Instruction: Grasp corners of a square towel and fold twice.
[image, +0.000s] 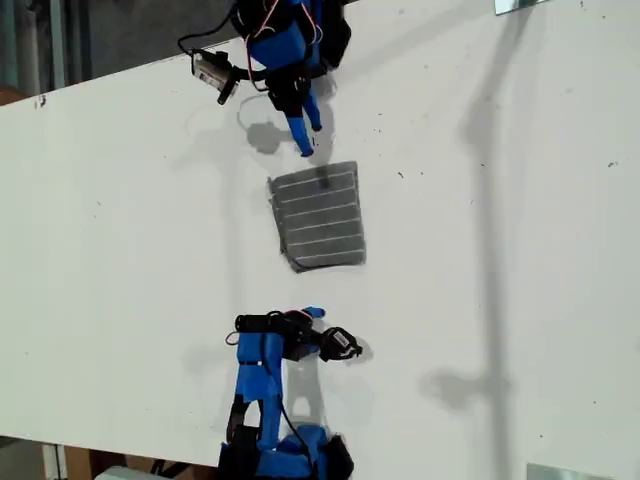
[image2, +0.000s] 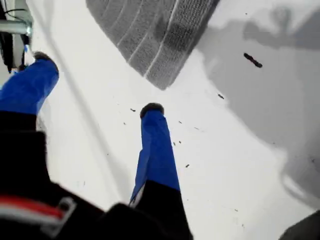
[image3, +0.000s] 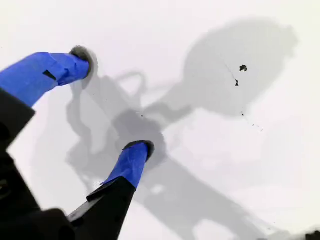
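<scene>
Towel (image: 318, 217) folded, stripes across exterior view.

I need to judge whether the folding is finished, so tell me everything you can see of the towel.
The towel is grey knit-looking cloth with thin white stripes and a darker hem. It lies flat on the white table as a compact, roughly square shape, apparently folded, one corner slightly uneven. Neither pincer touches it: my first gripper hovers open just off a corner; my second gripper is open over bare table.

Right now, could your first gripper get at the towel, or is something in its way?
Probably yes. My first gripper is open and empty just short of the towel, with only bare table between them. My second gripper is elsewhere, over bare table.
</scene>
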